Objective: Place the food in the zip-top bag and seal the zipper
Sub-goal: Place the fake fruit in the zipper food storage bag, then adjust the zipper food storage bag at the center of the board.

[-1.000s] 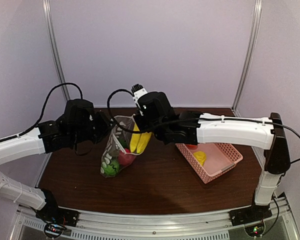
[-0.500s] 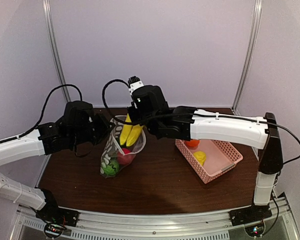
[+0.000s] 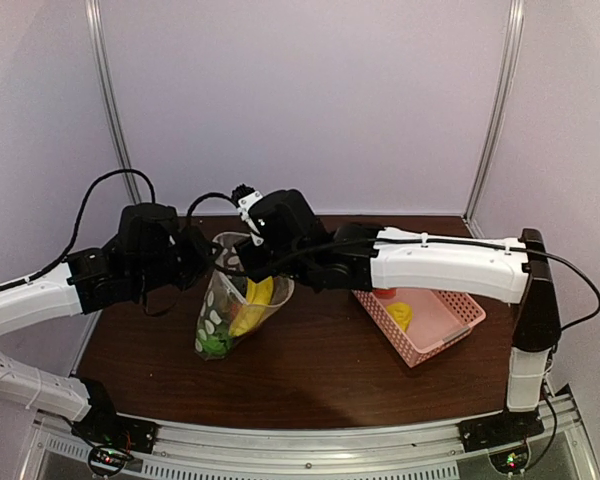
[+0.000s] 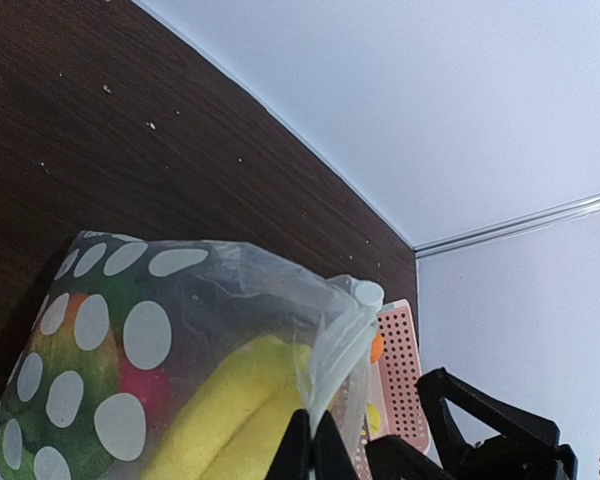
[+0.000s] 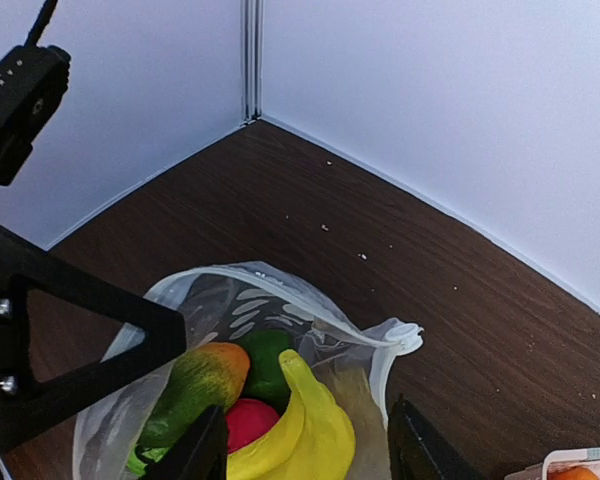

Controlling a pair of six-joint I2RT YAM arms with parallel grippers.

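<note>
The zip-top bag (image 3: pixel 216 318), clear with white dots, stands on the table with its mouth open. My left gripper (image 4: pixel 315 455) is shut on the bag's rim by the zipper (image 4: pixel 342 335), just under the white slider tab (image 4: pixel 368 293). In the top view the left gripper (image 3: pixel 200 260) is at the bag's left. Yellow bananas (image 5: pixel 315 430) lie in the bag with a red apple (image 5: pixel 242 420) and green vegetables (image 5: pixel 265 362). Over the mouth, my right gripper (image 5: pixel 310 455) is open, its fingers either side of the bananas. An orange ball (image 3: pixel 385 292) and a lemon (image 3: pixel 400 315) lie in the basket.
The pink lattice basket (image 3: pixel 442 332) sits on the dark wooden table (image 3: pixel 320 375) to the right of the bag, under the right arm. Pale walls close the table's back and sides. The left arm's black body (image 5: pixel 50 340) is close to the bag's left rim.
The right gripper carried the bananas left over the bag's mouth, lowered them inside and opened. The bananas now rest in the bag. The left gripper has kept its grip on the rim.
</note>
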